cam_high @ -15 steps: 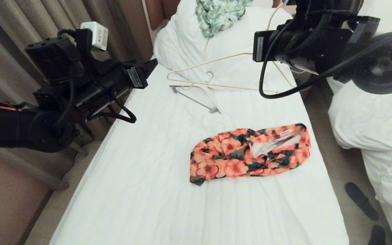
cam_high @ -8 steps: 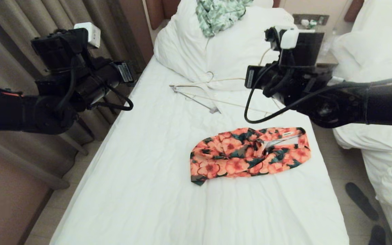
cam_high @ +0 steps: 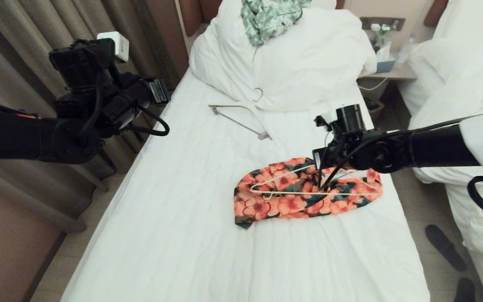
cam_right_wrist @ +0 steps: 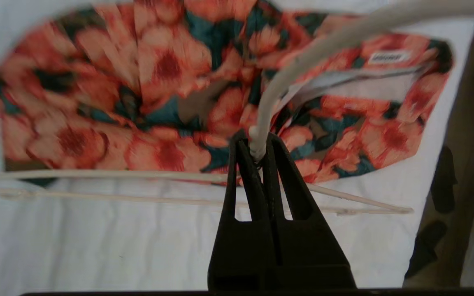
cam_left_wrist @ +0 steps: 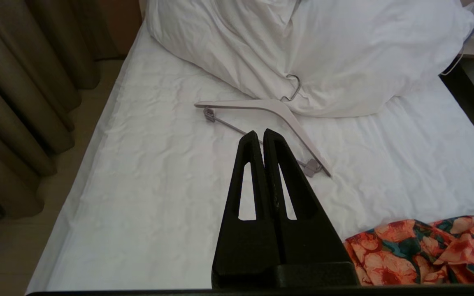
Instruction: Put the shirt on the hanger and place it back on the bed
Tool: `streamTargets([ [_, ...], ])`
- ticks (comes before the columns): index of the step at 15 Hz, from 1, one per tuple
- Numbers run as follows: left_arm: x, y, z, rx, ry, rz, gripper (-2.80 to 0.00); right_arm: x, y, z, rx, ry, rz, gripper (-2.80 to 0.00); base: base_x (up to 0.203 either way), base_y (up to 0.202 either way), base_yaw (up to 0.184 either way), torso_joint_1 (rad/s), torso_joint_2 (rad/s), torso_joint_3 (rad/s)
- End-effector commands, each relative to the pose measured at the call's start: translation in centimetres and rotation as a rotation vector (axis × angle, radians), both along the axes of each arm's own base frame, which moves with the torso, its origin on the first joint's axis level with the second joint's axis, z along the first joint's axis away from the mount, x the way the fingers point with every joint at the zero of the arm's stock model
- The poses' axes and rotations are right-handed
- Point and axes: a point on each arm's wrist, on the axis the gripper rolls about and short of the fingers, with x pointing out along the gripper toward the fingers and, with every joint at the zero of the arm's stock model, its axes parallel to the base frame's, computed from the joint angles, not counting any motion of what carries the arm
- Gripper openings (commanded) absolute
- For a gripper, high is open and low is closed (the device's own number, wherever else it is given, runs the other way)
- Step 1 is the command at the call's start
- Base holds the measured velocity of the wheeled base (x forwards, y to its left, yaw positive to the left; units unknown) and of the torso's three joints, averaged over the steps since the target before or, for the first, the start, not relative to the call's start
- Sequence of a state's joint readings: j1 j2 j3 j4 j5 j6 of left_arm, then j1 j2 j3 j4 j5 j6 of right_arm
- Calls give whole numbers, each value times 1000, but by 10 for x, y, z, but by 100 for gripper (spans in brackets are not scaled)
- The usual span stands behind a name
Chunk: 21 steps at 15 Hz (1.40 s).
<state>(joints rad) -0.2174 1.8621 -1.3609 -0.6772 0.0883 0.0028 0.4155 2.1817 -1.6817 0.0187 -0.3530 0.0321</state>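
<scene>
1. Shirt (cam_high: 306,191) lies bunched on the bed (cam_high: 191,218), its lower part folded under and hidden; the right wrist view shows it blurred.
2. Right gripper (cam_high: 320,183) is clamped on the hanger (cam_high: 283,176), holding it over the shirt; both ends are in view, and touch with the cloth is unclear.
3. Left gripper (cam_left_wrist: 263,133) has its fingers pressed together on nothing, above the bed's curtain-side edge.
4. Grey hanger (cam_high: 241,117) lies by the pillows (cam_high: 292,63).
5. Leafy green garment (cam_high: 268,16) atop them is cut off.
</scene>
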Motion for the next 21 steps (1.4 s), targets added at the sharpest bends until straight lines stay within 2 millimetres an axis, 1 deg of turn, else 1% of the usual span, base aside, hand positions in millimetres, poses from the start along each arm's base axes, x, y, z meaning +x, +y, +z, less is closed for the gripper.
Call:
streamTargets([
  [1, -1, 0, 1, -1, -6, 0, -280, 17, 1, -45, -45, 90, -5, -280, 0, 0, 0, 0, 0, 0],
  [2, -1, 0, 1, -1, -6, 0, -280, 23, 2, -61, -72, 120, 4, -280, 0, 0, 0, 0, 0, 0],
  [3, -1, 1, 1, -1, -7, 2, -280, 30, 4, -75, -97, 139, 12, 0, 0, 0, 0, 0, 0, 0],
  [5, -1, 2, 3, -4, -12, 5, -280, 36, 10, -75, -96, 115, 19, 0, 0, 0, 0, 0, 0, 0],
  [7, -8, 5, 6, -8, -16, 7, -280, 30, 11, -64, -92, 99, 7, 0, 0, 0, 0, 0, 0, 0],
  [9, -28, 11, 11, -12, -36, 11, -280, 11, 12, -46, -85, 86, -26, 0, 0, 0, 0, 0, 0, 0],
  [11, -42, 21, 25, -25, -95, 28, -280, -16, 5, -36, -95, 110, -42, 0, 0, 0, 0, 0, 0, 0],
  [12, -51, 29, 29, -28, -103, 48, -280, -31, 1, -28, -99, 112, -48, -280, 0, 0, 0, 0, 0, 0],
  [14, -80, 37, 32, -30, -108, 60, -280, -61, -8, -15, -94, 108, -74, -280, 0, 0, 0, 0, 0, 0],
  [16, -118, 44, 31, -31, -111, 60, -280, -94, -22, 8, -62, 75, -96, -280, 0, 0, 0, 0, 0, 0],
  [17, -135, 47, 29, -35, -114, 62, -280, -112, -31, 23, -40, 47, -104, -280, 0, 0, 0, 0, 0, 0],
  [20, -198, 58, 23, -89, -153, 65, -280, -179, -71, 61, 18, -55, -128, -280, 0, 0, 0, 0, 0, 0],
  [21, -221, 62, 20, -115, -176, 74, -280, -205, -87, 73, 37, -105, -140, -280, 0, 0, 0, 0, 0, 0],
])
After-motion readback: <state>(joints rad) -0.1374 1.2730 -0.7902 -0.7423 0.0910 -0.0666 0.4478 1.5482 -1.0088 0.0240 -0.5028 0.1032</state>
